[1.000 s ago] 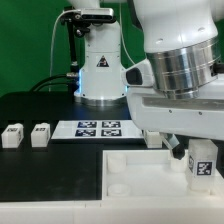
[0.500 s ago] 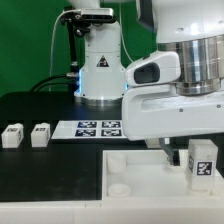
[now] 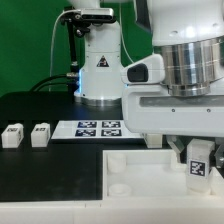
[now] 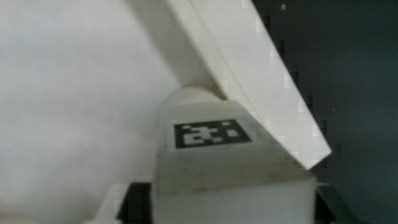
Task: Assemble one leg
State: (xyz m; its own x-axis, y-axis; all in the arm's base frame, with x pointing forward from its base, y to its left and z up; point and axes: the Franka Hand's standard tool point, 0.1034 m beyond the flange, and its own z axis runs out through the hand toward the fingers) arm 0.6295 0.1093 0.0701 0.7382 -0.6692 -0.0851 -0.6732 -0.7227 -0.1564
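Observation:
My gripper (image 3: 197,152) is shut on a leg (image 3: 198,161), a small white block with a black-and-white tag. It holds the leg upright over the right part of the large white square tray-like piece (image 3: 135,178). In the wrist view the leg (image 4: 222,150) sits between my dark fingers (image 4: 139,200), its tip close against a raised white edge of the tray-like piece (image 4: 240,70); whether they touch I cannot tell. My gripper (image 4: 222,205) shows only at the picture's edge there. Two more legs (image 3: 12,135) (image 3: 40,133) lie on the black table at the exterior view's left.
The marker board (image 3: 98,127) lies flat behind the tray-like piece. A white robot base (image 3: 100,70) stands behind it, before a green backdrop. The tray-like piece has a round socket (image 3: 116,187) near its left corner.
The wrist housing has shifted a little to and fro above the tray-like piece. The held leg has stayed in almost the same place. The two loose legs have not moved.

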